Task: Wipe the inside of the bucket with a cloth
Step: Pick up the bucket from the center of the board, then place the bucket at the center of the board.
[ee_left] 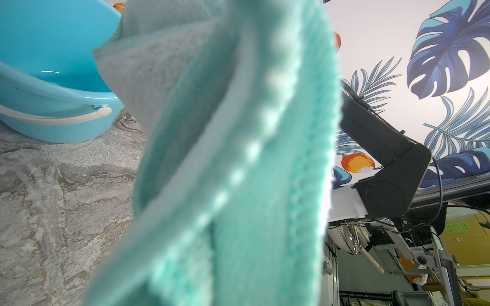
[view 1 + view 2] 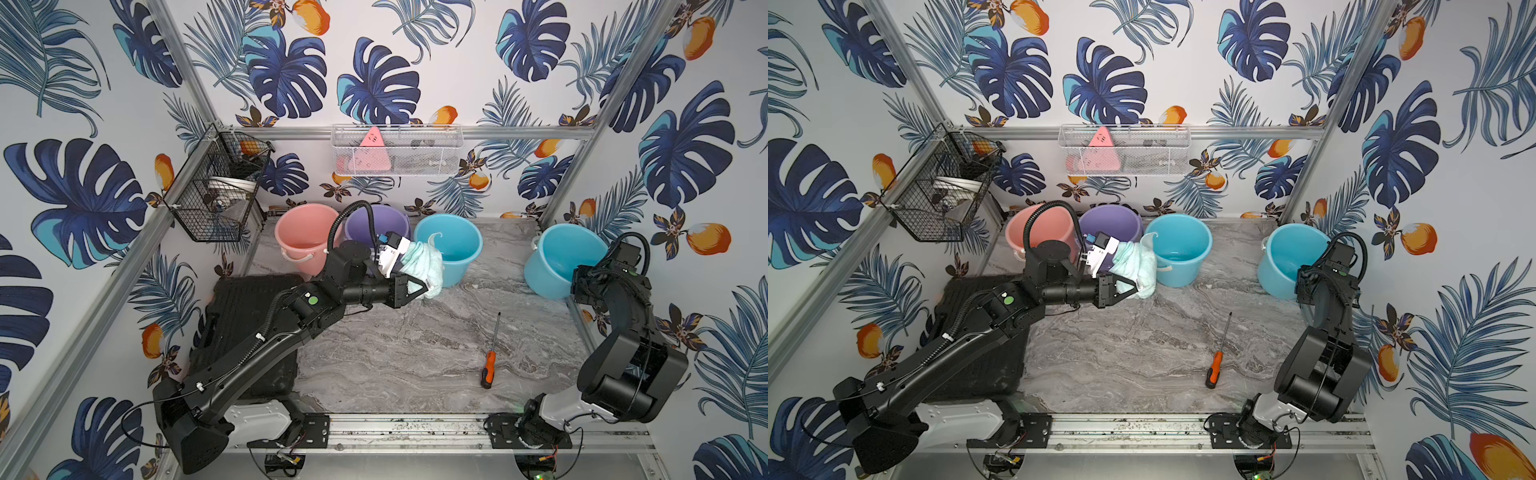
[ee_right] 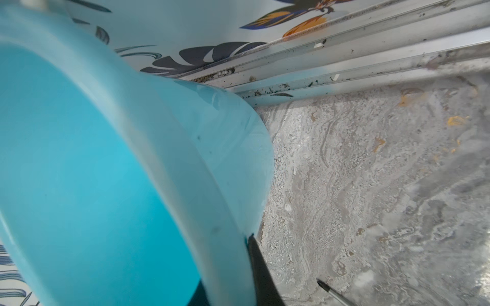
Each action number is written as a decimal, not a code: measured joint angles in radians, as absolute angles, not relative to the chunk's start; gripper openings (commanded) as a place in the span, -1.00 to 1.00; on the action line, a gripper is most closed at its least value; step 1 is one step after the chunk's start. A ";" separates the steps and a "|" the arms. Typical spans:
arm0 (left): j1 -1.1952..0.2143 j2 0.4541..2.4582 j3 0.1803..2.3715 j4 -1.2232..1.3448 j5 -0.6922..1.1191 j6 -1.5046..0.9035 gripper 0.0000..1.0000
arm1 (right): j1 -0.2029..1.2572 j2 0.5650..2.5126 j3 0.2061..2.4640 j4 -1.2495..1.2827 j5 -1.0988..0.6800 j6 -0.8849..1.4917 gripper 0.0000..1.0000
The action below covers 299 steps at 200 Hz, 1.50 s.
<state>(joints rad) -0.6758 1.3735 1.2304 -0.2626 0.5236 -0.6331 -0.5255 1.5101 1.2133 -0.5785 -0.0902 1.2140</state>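
**Free room:** the marble table (image 2: 395,357) lies bare across its middle and near part, broken only by a screwdriver (image 2: 489,365) right of centre.

**Obstacles:** a pink bucket (image 2: 299,232), a purple bucket (image 2: 395,226) and an upright blue bucket (image 2: 457,249) stand packed along the far edge. A strip of bare table parts the last from the far-right blue bucket (image 2: 552,266), over whose near rim the right arm (image 2: 623,299) leans. The left arm (image 2: 266,345) reaches across from the near left, its cloth (image 2: 424,262) hanging just beside the upright blue bucket's left rim. A black case (image 2: 245,299) fills the left side.
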 measured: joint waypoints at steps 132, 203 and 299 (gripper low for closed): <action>-0.512 1.259 1.228 -0.418 0.415 -0.628 -1.00 | -0.419 1.202 1.242 -0.518 -0.382 1.090 -1.00; -0.227 1.219 1.291 -0.628 0.373 -0.542 -1.00 | 0.009 1.218 1.430 -0.537 -0.488 0.970 -1.00; 0.118 1.225 1.410 -0.795 0.411 -0.467 -1.00 | 0.467 1.343 1.486 -0.887 -0.381 0.746 -1.00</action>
